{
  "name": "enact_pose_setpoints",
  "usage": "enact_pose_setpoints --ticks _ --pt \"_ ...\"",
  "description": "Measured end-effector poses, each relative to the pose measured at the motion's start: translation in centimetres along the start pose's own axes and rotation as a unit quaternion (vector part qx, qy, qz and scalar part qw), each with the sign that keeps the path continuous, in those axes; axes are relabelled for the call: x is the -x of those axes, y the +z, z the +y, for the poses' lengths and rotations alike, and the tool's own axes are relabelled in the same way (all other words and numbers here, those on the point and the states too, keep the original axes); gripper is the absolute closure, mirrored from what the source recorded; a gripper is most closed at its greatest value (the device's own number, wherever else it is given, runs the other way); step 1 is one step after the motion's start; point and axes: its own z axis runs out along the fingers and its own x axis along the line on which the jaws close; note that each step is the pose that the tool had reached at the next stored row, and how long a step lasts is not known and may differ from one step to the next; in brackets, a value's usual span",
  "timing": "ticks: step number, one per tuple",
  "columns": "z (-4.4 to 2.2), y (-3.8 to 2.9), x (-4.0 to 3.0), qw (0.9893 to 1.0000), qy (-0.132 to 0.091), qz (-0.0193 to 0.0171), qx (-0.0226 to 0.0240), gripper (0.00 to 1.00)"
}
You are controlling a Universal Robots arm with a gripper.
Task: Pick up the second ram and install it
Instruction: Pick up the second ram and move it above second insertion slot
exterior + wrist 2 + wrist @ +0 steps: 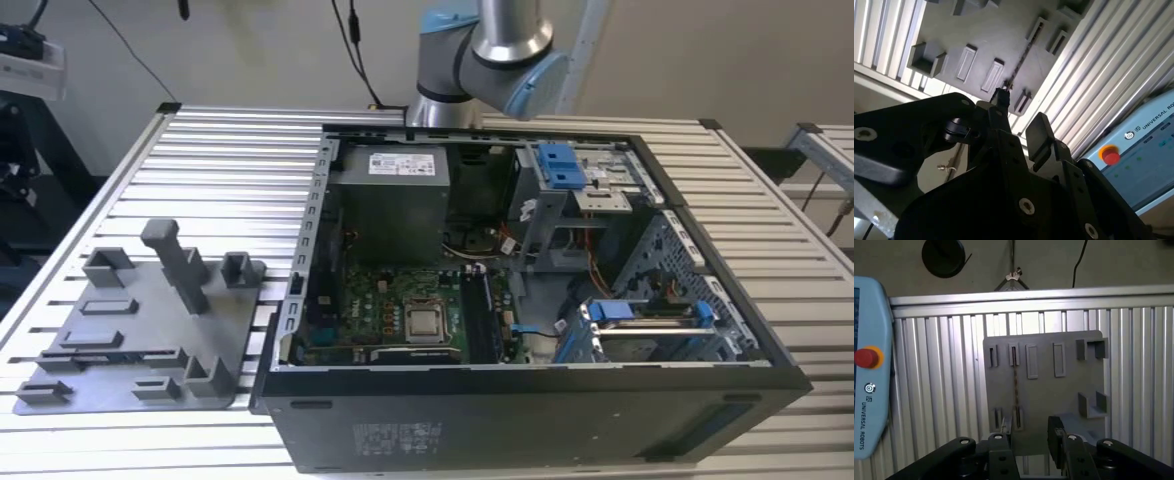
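The second ram stands on its edge in the slots of the grey fixture plate, so it shows as a thin dark strip. In the second wrist view the ram runs across the same plate. My gripper hangs well above the plate, open, with nothing between its black fingers. One finger lines up roughly over the near end of the ram. In the second wrist view the gripper is also open and apart from the ram. The fixture plate lies at the exterior view's left.
An open computer case with motherboard and long black slots sits beside the plate on a ribbed aluminium table. A tall grey post rises from the plate. A teach pendant lies nearby. The arm's elbow is at the back.
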Motion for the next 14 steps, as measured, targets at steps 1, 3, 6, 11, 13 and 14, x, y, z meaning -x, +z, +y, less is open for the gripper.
enact_pose_setpoints --ticks 1,3,6,11,13,14 --pt "-0.01 0.17 0.00 1.0000 0.000 0.0000 0.0000 0.58" --pt "-0.03 0.48 -0.01 1.0000 -0.002 0.0000 0.0001 0.58" --pt "-0.09 0.99 -0.02 1.0000 -0.006 -0.0001 0.0002 0.58" --pt "-0.41 1.83 -0.04 0.9998 -0.018 0.0000 0.0027 0.58" --pt "-0.40 2.16 -0.06 0.9997 -0.024 0.0000 0.0029 0.58" --pt "-0.42 2.33 -0.10 0.9997 -0.026 0.0000 0.0030 0.58"
